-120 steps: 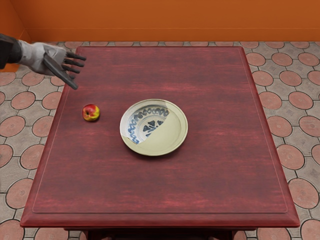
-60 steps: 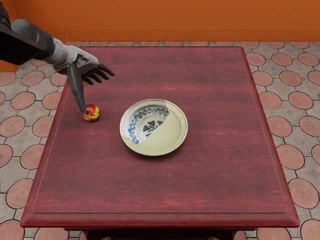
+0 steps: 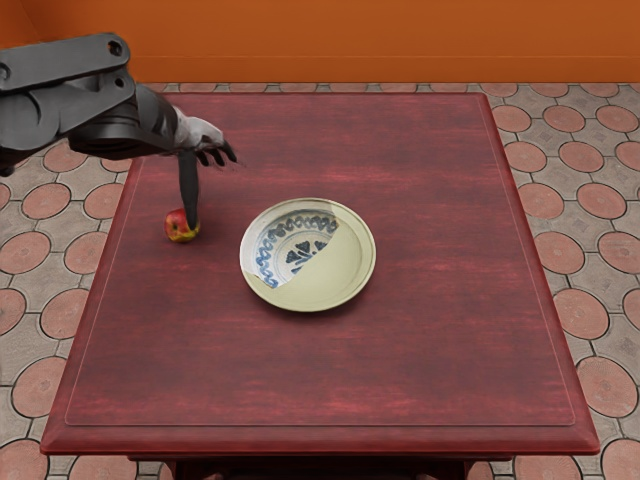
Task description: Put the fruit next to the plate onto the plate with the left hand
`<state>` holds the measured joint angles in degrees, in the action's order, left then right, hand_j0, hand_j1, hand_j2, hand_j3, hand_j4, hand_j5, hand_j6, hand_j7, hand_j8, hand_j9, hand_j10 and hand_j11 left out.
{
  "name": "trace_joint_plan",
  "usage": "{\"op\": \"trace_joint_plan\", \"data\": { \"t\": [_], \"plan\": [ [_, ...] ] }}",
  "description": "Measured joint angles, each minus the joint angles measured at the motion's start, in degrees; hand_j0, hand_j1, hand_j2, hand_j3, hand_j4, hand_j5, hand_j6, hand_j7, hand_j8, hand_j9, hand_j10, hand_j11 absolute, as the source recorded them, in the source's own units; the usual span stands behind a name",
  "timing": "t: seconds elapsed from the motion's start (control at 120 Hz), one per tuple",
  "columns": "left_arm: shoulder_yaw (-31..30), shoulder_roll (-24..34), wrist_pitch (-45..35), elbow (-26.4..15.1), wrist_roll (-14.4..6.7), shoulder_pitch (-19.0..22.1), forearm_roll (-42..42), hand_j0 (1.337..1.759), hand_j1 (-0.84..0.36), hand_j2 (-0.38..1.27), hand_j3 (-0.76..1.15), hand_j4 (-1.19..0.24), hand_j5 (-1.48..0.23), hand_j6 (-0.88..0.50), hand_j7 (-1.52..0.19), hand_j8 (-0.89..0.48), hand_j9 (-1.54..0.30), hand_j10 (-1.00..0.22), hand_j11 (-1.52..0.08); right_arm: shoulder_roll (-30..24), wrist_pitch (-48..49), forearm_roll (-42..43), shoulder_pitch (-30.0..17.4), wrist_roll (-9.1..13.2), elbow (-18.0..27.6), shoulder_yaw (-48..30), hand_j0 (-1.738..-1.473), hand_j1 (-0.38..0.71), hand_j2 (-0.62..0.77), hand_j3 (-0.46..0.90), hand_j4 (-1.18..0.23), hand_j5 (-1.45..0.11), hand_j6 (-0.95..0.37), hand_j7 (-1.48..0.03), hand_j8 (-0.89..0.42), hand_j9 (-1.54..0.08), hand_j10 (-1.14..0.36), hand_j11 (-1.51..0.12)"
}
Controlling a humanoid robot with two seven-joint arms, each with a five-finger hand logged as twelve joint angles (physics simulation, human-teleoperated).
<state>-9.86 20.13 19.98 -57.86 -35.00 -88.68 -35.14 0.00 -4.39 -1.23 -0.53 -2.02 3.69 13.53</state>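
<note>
The fruit point(image 3: 179, 230) is a small round apple, red with a bit of yellow. It sits on the table point(image 3: 400, 360) just to the left of the plate point(image 3: 366, 258), not touching it. It looks light and hard, so I think the hand can lift it with no trouble and will not squash it. But it is round and smooth, so it may roll away if it gets a push from one side only. The best place to hold it is around its middle, with the thumb on one side and the fingers on the other, coming from the top. The left hand point(image 3: 197, 140) is over the left side of the table, just behind the apple. Its fingers point(image 3: 218, 152) are spread apart and it holds nothing. One long dark finger point(image 3: 188, 190) points straight down, and its tip is at the top of the apple; I cannot tell if it is touching or only just above. The plate is cream with blue marks on one half, and nothing is on it. It has a low rim, so the apple needs to go up a little to get over it. Nothing stands between the apple and the plate, only bare red wood. The right hand is not in the picture. Around the table there are a floor of round brown tiles and an orange wall.
</note>
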Motion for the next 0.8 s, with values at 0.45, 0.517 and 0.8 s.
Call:
{"op": "trace_joint_plan", "data": {
  "t": [0.45,0.517,0.8],
  "plan": [
    [-7.13,-4.45,-5.15,6.34,0.0,3.07,-0.48,1.658,0.19,0.03,0.0,-0.14,-0.17,-0.14,-0.17,-0.14,-0.17,-0.13,-0.17,0.0,0.0,0.0,0.0,0.0,0.0,0.0,-1.658,-0.35,0.0,0.0,0.0,0.0,0.0,0.0,0.0,0.0,0.0,0.0],
    [-7.4,-4.64,-7.32,6.53,0.0,2.93,-0.51,1.658,0.19,0.03,0.0,-0.14,-0.17,-0.14,-0.17,-0.14,-0.17,-0.14,-0.17,0.0,0.0,0.0,0.01,0.0,0.0,0.0,-1.658,-0.35,0.0,0.0,0.0,0.0,0.0,0.0,0.0,0.0,0.0,0.0],
    [-13.46,-8.37,-16.48,8.74,0.0,3.07,-0.54,1.658,0.19,0.03,0.0,-0.14,-0.17,-0.14,-0.17,-0.14,-0.17,-0.14,-0.17,0.0,0.0,0.0,0.0,0.0,0.0,0.0,-1.658,-0.35,0.0,0.0,0.0,0.0,0.0,0.0,0.0,0.0,0.0,0.0]
  ]
}}
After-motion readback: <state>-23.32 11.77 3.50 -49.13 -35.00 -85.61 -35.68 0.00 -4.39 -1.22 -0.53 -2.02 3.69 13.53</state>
